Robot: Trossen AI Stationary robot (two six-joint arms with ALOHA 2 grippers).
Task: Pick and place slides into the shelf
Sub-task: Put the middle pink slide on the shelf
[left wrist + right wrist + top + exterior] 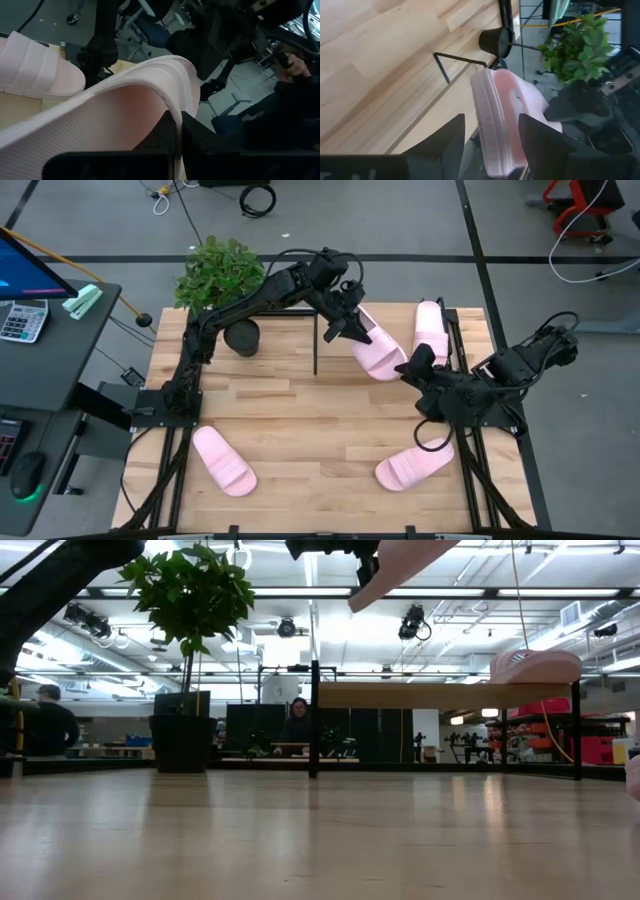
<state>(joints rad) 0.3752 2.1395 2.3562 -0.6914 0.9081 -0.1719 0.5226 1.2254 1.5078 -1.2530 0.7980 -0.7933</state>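
Pale pink ribbed foam fills the left wrist view at close range: a held slide [125, 105] is clamped at its edge by the left gripper [345, 330], whose dark fingers [165, 135] are closed on the strap. From above, this slide is seen carried over the shelf [390, 318], a low rack with a light wood top and thin black metal frame at the table's far side, and it hangs clear above the panel in the low view. A second slide [431, 330] is already resting on the shelf top near its right end. Two more slides are lying on the tabletop [300, 420]: one near the front left [223, 461], one near the front right [413, 466]. The right gripper [420, 365] is held just beside the carried slide, its fingers half open and closing on it. Placement of the second of four is judged to be in hand; a handover of the slide to the right gripper is called for next. A potted plant [220, 275] is noted at the far left corner.
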